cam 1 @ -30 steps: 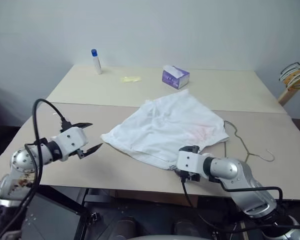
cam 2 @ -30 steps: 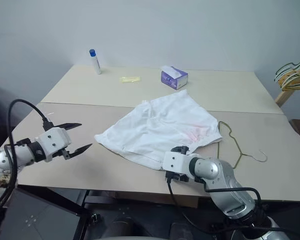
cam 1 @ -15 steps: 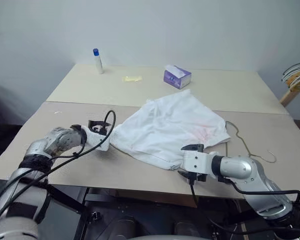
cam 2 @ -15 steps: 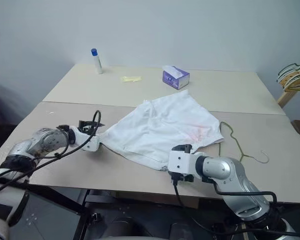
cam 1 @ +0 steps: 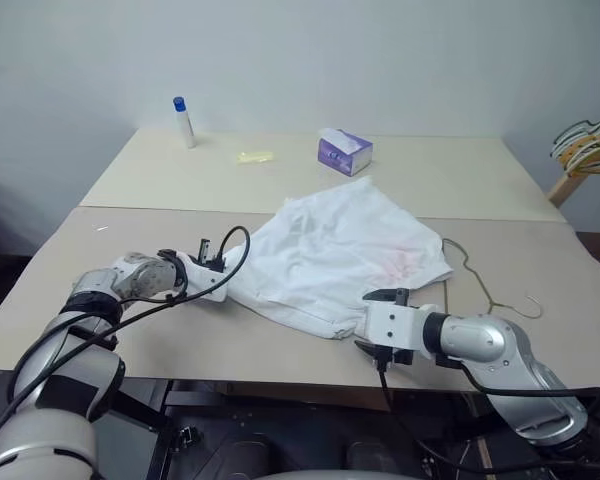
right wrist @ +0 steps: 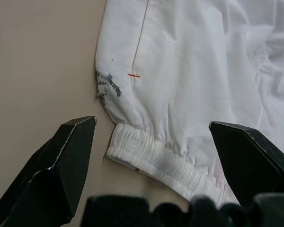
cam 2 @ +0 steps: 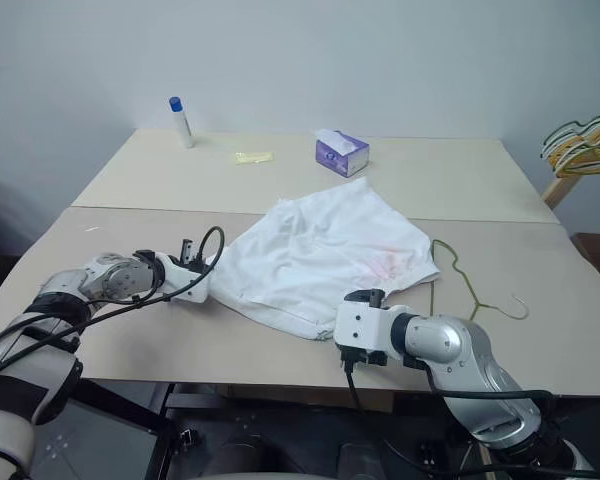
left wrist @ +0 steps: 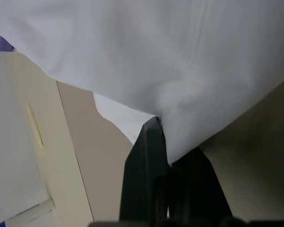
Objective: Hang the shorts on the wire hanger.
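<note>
Your left gripper (left wrist: 168, 163) is clamped on a corner of the shorts (cam 1: 340, 250). Your right gripper (right wrist: 154, 156) gapes wide and empty, the waistband corner lying just ahead between its fingers. The wire hanger (cam 1: 485, 285) lies beyond the shorts, nearer your right arm.

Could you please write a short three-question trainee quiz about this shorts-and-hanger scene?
1. True or false: the left gripper is shut on the shorts.
2. The wire hanger lies: A) on the table, partly under the shorts; B) in the right gripper; C) on the tissue box.
3. Fill in: the right gripper's jaws are ____.

Key: 1 true; 2 A; 3 open.
</note>
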Robot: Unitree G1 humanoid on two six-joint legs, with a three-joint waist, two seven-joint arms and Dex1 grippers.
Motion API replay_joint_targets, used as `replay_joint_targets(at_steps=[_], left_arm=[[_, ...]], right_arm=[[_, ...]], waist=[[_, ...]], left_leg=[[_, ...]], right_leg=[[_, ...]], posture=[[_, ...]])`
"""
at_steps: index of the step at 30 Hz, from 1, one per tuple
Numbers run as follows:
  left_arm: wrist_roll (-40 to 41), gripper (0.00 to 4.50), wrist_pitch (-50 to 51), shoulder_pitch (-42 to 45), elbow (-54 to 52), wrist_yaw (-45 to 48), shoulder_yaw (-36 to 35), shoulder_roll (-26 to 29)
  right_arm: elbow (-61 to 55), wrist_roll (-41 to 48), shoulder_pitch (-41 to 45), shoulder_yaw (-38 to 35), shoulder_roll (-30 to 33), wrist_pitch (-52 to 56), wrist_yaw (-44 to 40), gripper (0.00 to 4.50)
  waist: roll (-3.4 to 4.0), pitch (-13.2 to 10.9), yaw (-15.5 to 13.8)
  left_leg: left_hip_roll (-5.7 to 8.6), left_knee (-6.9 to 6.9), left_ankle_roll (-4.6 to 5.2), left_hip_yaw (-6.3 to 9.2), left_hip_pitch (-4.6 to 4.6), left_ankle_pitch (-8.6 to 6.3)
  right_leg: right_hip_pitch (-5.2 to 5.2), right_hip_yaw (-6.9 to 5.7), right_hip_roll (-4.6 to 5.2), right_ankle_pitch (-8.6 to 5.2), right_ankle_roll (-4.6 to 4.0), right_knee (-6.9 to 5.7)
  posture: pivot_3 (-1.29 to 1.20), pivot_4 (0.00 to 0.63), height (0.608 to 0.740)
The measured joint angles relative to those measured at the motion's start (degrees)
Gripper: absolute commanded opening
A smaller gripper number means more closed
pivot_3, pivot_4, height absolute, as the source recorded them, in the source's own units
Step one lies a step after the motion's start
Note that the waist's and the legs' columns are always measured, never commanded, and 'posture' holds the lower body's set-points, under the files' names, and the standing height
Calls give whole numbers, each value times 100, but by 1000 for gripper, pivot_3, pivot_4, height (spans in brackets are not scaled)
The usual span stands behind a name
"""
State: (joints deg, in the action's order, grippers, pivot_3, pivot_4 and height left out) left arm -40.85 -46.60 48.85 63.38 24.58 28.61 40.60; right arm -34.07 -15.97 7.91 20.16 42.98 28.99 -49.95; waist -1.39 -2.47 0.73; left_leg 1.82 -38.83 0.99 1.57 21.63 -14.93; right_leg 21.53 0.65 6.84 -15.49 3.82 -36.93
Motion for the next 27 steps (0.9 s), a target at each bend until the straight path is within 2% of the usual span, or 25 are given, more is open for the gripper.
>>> replay_joint_targets(at_steps=[4, 11, 20, 27], left_arm=[[131, 22, -131, -118, -329, 381, -21, 371], [1173, 22, 19, -1091, -1509, 1418, -481, 881], [2201, 22, 1409, -3120, -4231, 2172, -1305, 1577], [2463, 22, 2624, -4478, -6002, 2469, -1956, 2007]], right_arm=[[349, -350, 128, 354, -129, 53, 85, 4500], [979, -845, 538, 641, -573, 136, 500, 4500], [1339, -987, 739, 652, -696, 87, 642, 4500], [1700, -970, 847, 565, -316, -485, 635, 4500]], waist=[[-15, 9, 69], [-25, 16, 170], [-22, 18, 167], [-16, 15, 97]], left_leg=[[-3, -4, -2, 1, 41, 2], [-9, -5, -2, 24, 34, 2], [-35, -3, -1, 16, 15, 0], [-55, 0, 3, 1, -15, -8]], right_leg=[[61, 17, -1, 2, -3, -23], [60, 25, -3, 3, -4, -28], [56, 40, -24, 7, -10, -29], [51, 44, -38, 7, -12, -22]], posture=[[-66, 0, 740], [-37, 3, 740], [-29, 6, 740], [0, 8, 740]])
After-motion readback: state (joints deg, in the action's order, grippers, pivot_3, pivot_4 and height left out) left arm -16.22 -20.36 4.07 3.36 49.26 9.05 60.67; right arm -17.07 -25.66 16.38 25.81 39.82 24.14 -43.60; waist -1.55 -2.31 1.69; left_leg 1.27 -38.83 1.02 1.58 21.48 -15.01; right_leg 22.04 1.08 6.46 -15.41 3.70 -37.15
